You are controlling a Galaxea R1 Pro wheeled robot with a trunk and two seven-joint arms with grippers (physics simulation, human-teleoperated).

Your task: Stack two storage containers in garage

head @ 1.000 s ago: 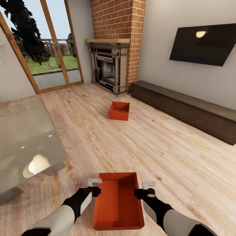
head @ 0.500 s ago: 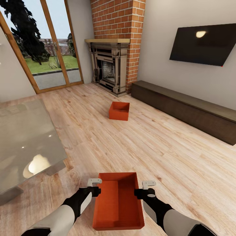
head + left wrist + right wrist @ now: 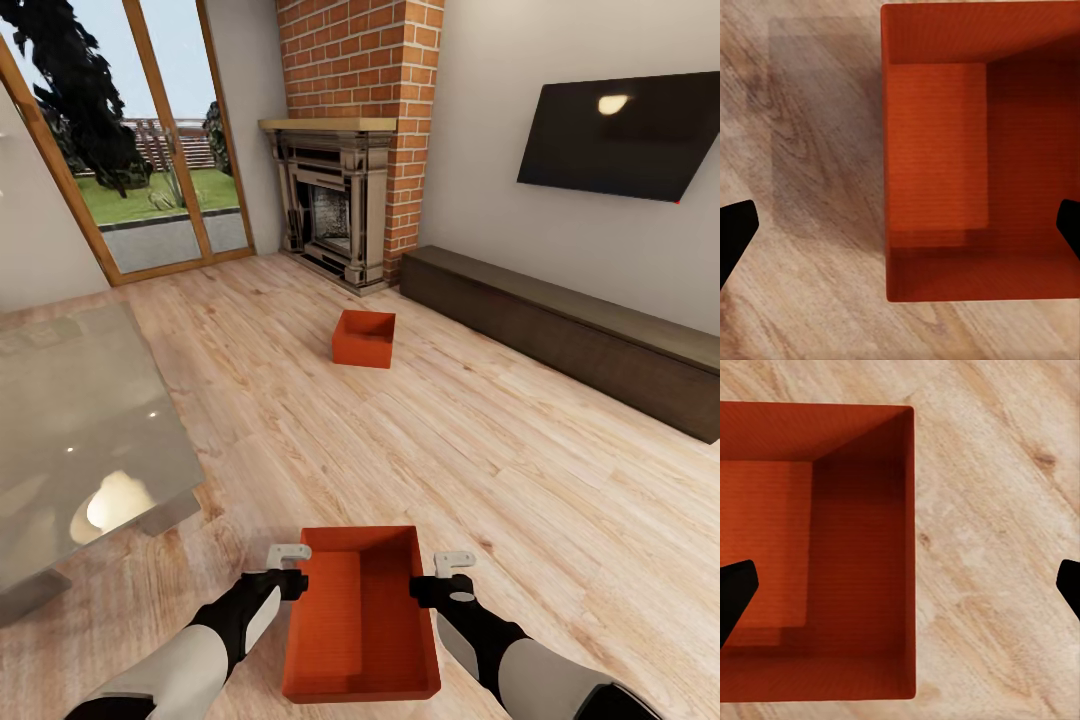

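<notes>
While open grippers flank one container [image 3: 362, 620], another [image 3: 364, 338] sits near fireplace [image 3: 335, 205].

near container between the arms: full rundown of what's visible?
The near storage container is an orange-red rectangular open tub with thin straight walls and a flat, finely ribbed bottom; it looks like plastic and is empty. It sits upright on the light wood-plank floor, long axis pointing away from the robot. The left gripper and right gripper straddle its side walls, fingers open in both wrist views; contact cannot be confirmed.
</notes>
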